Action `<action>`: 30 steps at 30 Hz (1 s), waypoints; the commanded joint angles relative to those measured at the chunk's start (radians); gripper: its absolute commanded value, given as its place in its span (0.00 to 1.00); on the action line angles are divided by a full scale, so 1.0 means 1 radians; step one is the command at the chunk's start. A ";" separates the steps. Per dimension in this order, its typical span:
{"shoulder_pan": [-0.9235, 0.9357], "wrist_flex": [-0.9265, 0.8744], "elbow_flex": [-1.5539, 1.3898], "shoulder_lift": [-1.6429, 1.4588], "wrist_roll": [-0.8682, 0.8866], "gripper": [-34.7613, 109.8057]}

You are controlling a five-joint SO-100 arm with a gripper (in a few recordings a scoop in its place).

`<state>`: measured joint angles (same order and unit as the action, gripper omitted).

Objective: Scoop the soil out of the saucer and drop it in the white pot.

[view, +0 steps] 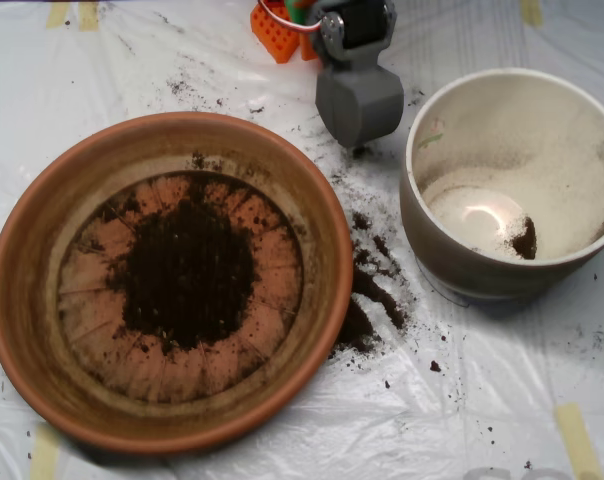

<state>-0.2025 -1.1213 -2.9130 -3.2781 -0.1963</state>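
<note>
The soil (pixel 187 272) sits mostly as a dark, roughly round patch in the middle of the saucer (pixel 22 300), spread thin enough at its edges that the radial ridges of the clay base show through around it. The saucer itself takes up the left and centre of the bench (pixel 502 400), a wide terracotta dish with a thick rim. A good deal of earth has ended up outside it: a trail of spilled soil (pixel 374 290) runs down the plastic sheeting just off the saucer's right rim, thickest where it touches the rim low on the right, with finer specks scattered up toward the top of the bench.

To the right, just beyond that spill, stands the white pot (pixel 452 255), deeper and narrower than the saucer, its inside dusty. One small clump of soil (pixel 524 240) lies at the bottom, against the right side of its pale base.

The tool (pixel 358 105) hangs at the top, between saucer and pot and over the sheeting rather than over either one. From here its grey shells look drawn together into one closed lump, with no gap visible, and a few dark crumbs lie on the bench right under its tip. Behind it I can see orange parts of the arm (pixel 276 32).
</note>
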 commanded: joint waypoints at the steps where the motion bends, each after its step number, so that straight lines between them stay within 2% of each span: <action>1: -0.089 0.219 -0.184 -0.071 0.112 0.24; 30: -0.092 0.216 -0.183 -0.071 0.100 0.24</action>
<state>-0.2730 -0.9189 -3.1048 -3.2797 -0.0813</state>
